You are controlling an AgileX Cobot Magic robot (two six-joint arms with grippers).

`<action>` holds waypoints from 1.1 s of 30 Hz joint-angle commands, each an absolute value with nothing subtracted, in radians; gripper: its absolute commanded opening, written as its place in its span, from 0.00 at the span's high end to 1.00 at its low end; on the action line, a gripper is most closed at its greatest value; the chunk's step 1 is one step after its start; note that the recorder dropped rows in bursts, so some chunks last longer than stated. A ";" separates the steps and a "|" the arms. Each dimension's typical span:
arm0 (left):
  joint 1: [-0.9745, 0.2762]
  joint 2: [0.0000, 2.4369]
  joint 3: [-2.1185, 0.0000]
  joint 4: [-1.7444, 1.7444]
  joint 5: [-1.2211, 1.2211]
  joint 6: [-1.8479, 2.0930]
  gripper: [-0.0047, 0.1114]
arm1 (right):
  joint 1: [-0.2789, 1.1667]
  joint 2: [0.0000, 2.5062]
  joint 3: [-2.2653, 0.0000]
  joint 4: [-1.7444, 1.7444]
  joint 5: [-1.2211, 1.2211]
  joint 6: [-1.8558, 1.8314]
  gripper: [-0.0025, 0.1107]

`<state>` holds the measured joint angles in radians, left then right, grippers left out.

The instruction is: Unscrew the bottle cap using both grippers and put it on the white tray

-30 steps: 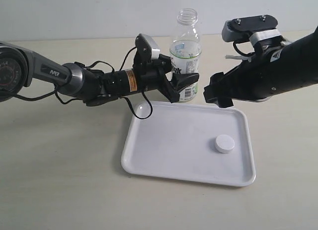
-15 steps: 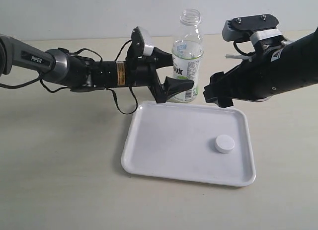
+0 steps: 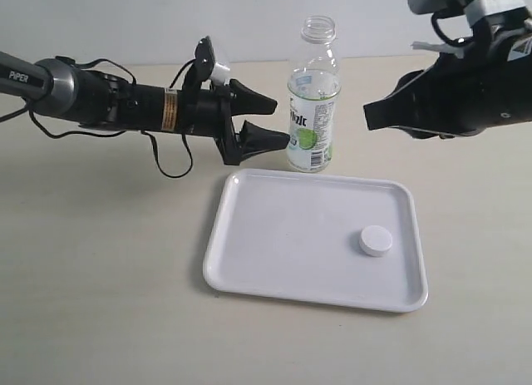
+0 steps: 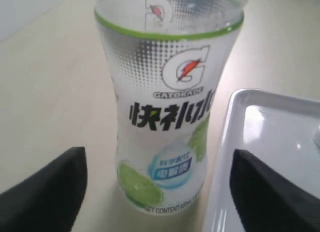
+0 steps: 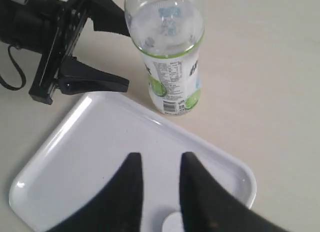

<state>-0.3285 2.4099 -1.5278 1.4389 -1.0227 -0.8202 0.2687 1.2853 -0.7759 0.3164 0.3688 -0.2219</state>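
The clear bottle [image 3: 312,94] stands upright and uncapped just behind the white tray [image 3: 274,235]. The white bottle cap [image 3: 375,240] lies on the tray's right part. My left gripper [image 3: 279,123] is open, its fingertips just left of the bottle and not touching it. In the left wrist view the bottle [image 4: 165,127] fills the middle between the two black fingers [image 4: 45,197], with the tray rim [image 4: 235,142] beside it. My right gripper [image 5: 160,157] hangs open and empty over the tray [image 5: 90,157], with the cap [image 5: 172,223] partly hidden below it.
The tray and bottle rest on a beige tabletop [image 3: 100,302]. A pale wall [image 3: 166,19] runs along the far edge. The left arm's cables [image 3: 166,165] hang close to the table left of the tray. The bulky right arm [image 3: 474,102] hovers at the upper right.
My left gripper let go of the bottle and drew back to the left. The right arm lifted up and to the right. Bottle and cap stayed put.
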 commanded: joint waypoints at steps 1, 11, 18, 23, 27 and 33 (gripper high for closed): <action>-0.312 2.360 -1.522 1.512 -1.031 -0.873 0.53 | 0.268 1.201 -0.775 0.307 0.406 -0.268 0.98; -0.310 2.314 -1.522 1.518 -1.005 -1.053 0.96 | 0.268 1.120 -0.775 0.454 0.570 -0.233 0.98; -0.310 2.235 -1.512 1.580 -0.781 -1.306 0.96 | 0.268 1.120 -0.775 0.471 0.573 -0.233 0.98; -0.310 2.153 -1.441 1.514 -0.697 -1.309 0.96 | 0.268 1.120 -0.775 0.471 0.573 -0.233 0.98; -0.310 2.081 -1.362 1.401 -0.639 -1.256 0.96 | 0.268 1.120 -0.775 0.471 0.573 -0.233 0.98; -0.310 1.967 -1.241 1.267 -0.555 -1.166 0.96 | 0.268 1.120 -0.775 0.471 0.573 -0.233 0.98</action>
